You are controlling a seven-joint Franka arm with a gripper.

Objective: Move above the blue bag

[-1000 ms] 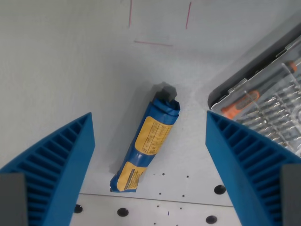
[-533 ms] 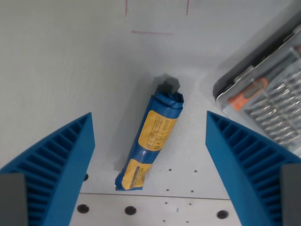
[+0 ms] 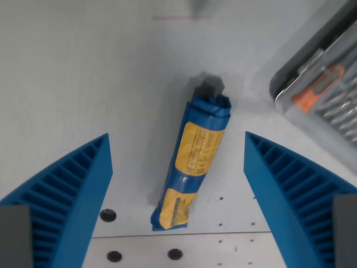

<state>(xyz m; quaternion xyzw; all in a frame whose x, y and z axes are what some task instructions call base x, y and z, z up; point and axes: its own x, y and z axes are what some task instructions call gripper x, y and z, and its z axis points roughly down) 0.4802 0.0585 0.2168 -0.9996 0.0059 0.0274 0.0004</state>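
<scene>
The blue bag point(image 3: 194, 162) is a long rolled blue packet with yellow labels. It lies on the grey table, slanting from the lower middle up toward the wrist view's right. My gripper point(image 3: 178, 184) is open, its two blue ribbed fingers point(image 3: 67, 201) wide apart at the wrist view's left and right. The bag lies between them, below the gripper and apart from both fingers.
A clear-lidded tool case point(image 3: 323, 95) with an orange-handled tool sits at the upper right of the wrist view. Thin red lines point(image 3: 181, 17) mark the table at the top. Bolt holes point(image 3: 107, 214) dot the table near the bottom edge.
The camera has moved closer to the bag: the bag looks larger and more central. The tool case and red lines have slid toward the frame's edges. The fingers stay equally open.
</scene>
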